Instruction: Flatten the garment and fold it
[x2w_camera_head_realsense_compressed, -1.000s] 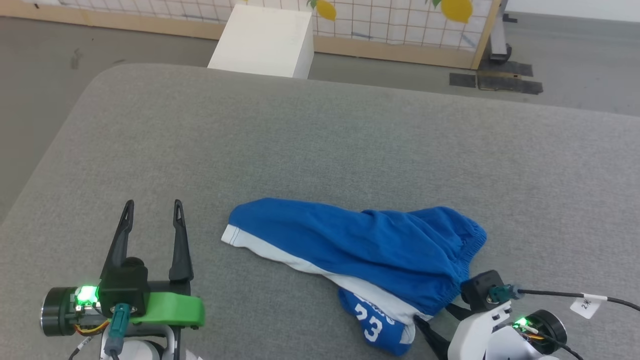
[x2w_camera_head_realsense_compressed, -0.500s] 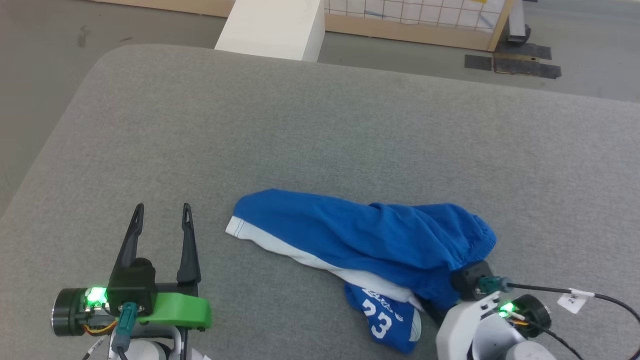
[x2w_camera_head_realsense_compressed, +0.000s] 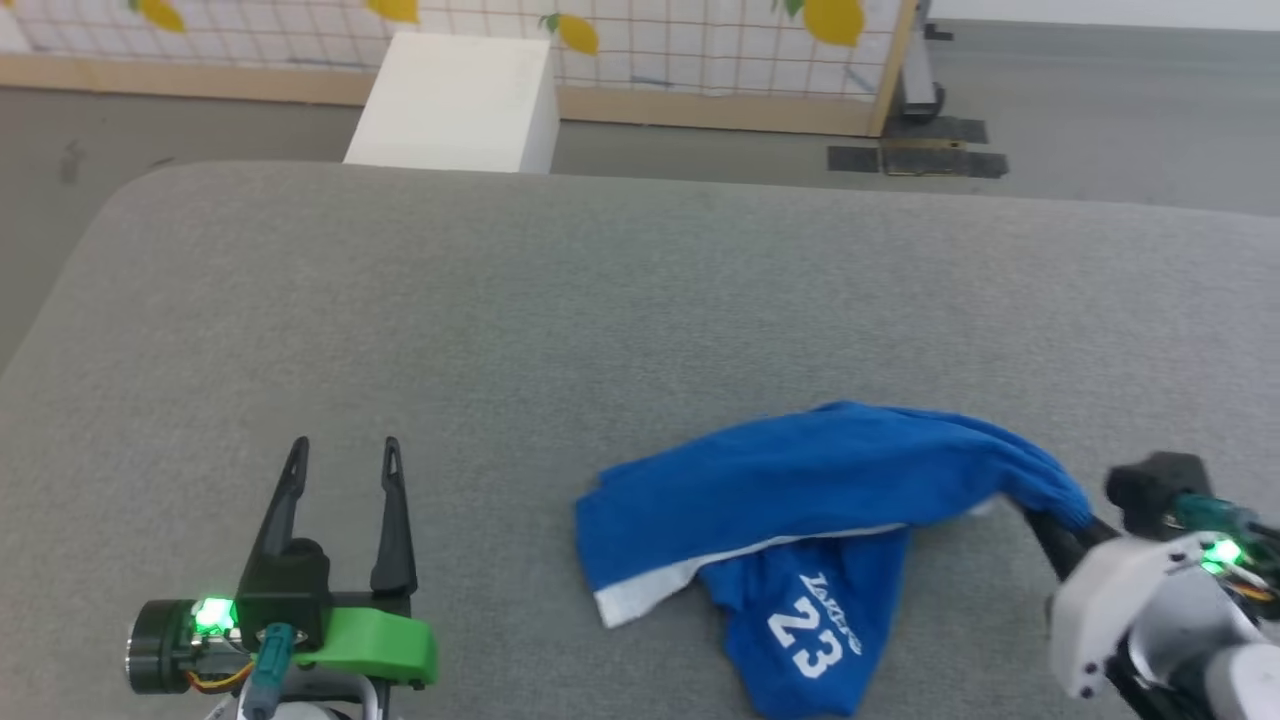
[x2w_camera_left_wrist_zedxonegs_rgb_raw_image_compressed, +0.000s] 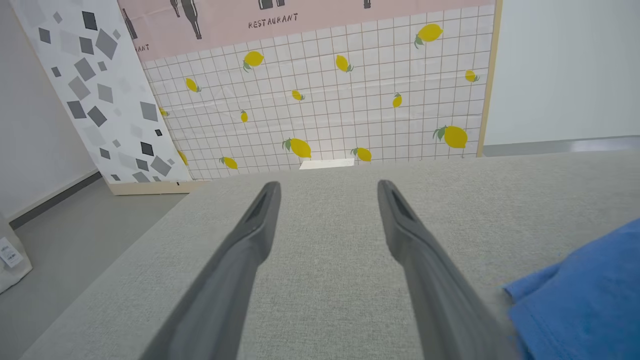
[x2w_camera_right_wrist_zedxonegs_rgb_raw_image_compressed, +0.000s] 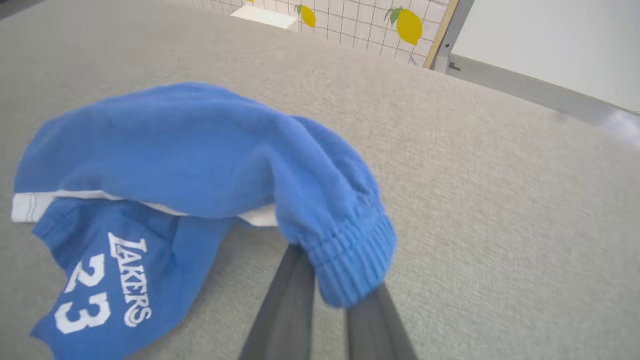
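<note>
The garment (x2w_camera_head_realsense_compressed: 800, 490) is royal blue with a white trim band, white lettering and the number 23 (x2w_camera_head_realsense_compressed: 805, 640); it lies bunched on the grey cushioned surface (x2w_camera_head_realsense_compressed: 600, 300). My right gripper (x2w_camera_head_realsense_compressed: 1040, 515) is shut on its ribbed waistband at the right end, lifting that end a little. In the right wrist view the garment's waistband (x2w_camera_right_wrist_zedxonegs_rgb_raw_image_compressed: 345, 250) drapes over my right gripper (x2w_camera_right_wrist_zedxonegs_rgb_raw_image_compressed: 327, 270), whose fingertips are hidden under the cloth. My left gripper (x2w_camera_head_realsense_compressed: 340, 450) stands open over bare surface, well left of the garment. The left wrist view shows my left gripper (x2w_camera_left_wrist_zedxonegs_rgb_raw_image_compressed: 327, 187) and a corner of the garment (x2w_camera_left_wrist_zedxonegs_rgb_raw_image_compressed: 585, 290) at the lower right.
A white box (x2w_camera_head_realsense_compressed: 455, 100) stands on the floor beyond the surface's far edge, before a lemon-patterned panel (x2w_camera_head_realsense_compressed: 650, 35). The surface's rounded far-left corner (x2w_camera_head_realsense_compressed: 130, 190) drops to grey floor. Dark tape patches (x2w_camera_head_realsense_compressed: 915, 158) lie on the floor at the back right.
My right gripper has shut on the garment's waistband and pulled it rightward, turning the cloth so the 23 leg lies more exposed. The head camera has shifted. The left gripper stays open.
</note>
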